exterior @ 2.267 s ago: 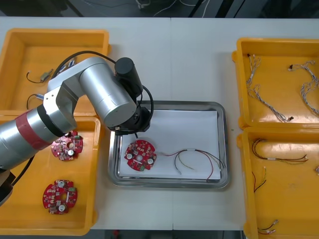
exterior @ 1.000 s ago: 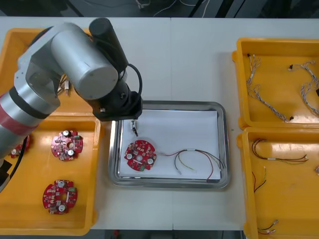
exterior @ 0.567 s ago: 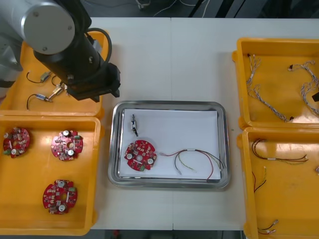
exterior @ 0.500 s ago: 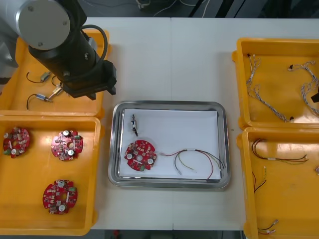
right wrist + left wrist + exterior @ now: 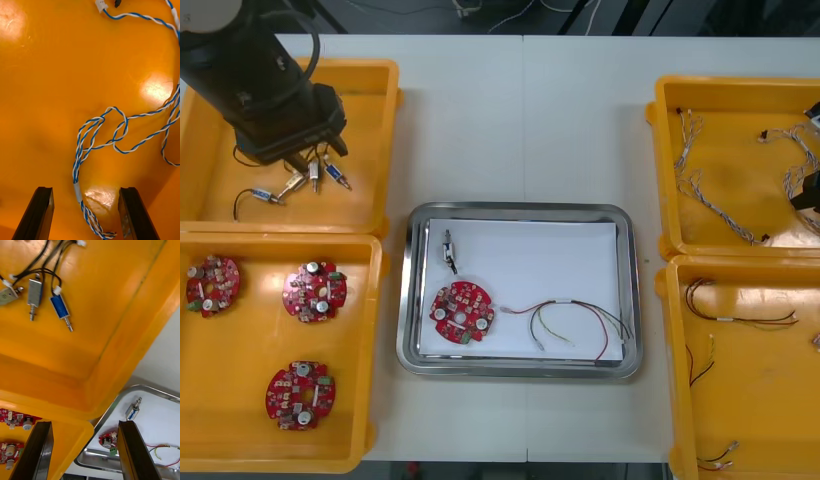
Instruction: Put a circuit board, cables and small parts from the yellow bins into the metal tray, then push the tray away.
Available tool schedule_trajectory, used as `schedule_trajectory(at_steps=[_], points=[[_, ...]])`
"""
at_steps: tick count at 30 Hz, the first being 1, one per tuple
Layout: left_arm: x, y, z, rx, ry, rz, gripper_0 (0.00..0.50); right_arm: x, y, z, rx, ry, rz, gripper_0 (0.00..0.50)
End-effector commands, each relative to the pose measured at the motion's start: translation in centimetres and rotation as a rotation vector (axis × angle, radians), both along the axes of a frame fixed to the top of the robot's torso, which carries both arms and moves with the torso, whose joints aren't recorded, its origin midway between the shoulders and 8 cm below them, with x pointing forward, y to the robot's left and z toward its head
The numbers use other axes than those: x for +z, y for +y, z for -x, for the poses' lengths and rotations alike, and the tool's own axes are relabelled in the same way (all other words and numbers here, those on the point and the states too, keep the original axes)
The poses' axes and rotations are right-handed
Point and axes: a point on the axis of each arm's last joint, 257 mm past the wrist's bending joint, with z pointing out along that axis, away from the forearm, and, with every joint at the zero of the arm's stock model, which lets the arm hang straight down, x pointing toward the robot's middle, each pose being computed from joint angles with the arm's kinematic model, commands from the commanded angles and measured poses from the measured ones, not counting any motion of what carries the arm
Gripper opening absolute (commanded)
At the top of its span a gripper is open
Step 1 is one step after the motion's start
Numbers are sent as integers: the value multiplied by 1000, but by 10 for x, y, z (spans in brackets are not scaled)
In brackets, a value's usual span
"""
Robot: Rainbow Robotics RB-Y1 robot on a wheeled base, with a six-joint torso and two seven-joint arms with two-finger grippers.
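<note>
Front view: light table (image 5: 520,120), metal tray (image 5: 520,209); left pincer (image 5: 84,423), right pincer (image 5: 85,189) spread over bins (image 5: 385,75).

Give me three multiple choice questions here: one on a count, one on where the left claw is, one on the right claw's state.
1. How many circuit boards lie in the near left bin? A one, B three, C five.
2. What is the left claw over? A the near left bin, B the far left bin, C nothing, parked at its side.
3. The right claw is: A open, B shut on nothing, C shut on a cable.
Answers: 1 B, three red boards lie there. 2 B, its wrist view looks down on that bin's small metal parts. 3 A, its fingers stand apart above the twisted blue and white cable.
</note>
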Motion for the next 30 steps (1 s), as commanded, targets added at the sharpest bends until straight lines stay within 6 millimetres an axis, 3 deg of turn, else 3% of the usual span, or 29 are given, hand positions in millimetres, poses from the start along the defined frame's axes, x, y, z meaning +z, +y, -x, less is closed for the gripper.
schedule_trajectory(at_steps=[1,10,30], points=[[43,39,-16,25,-85,-43,500,23,-11,-7,-2,-30,12,500],[50,79,-22,143,-83,-8,500,7,-8,-5,0,-8,11,500],[34,121,-33,292,-61,26,500,-14,-3,-8,-22,-10,-11,500]])
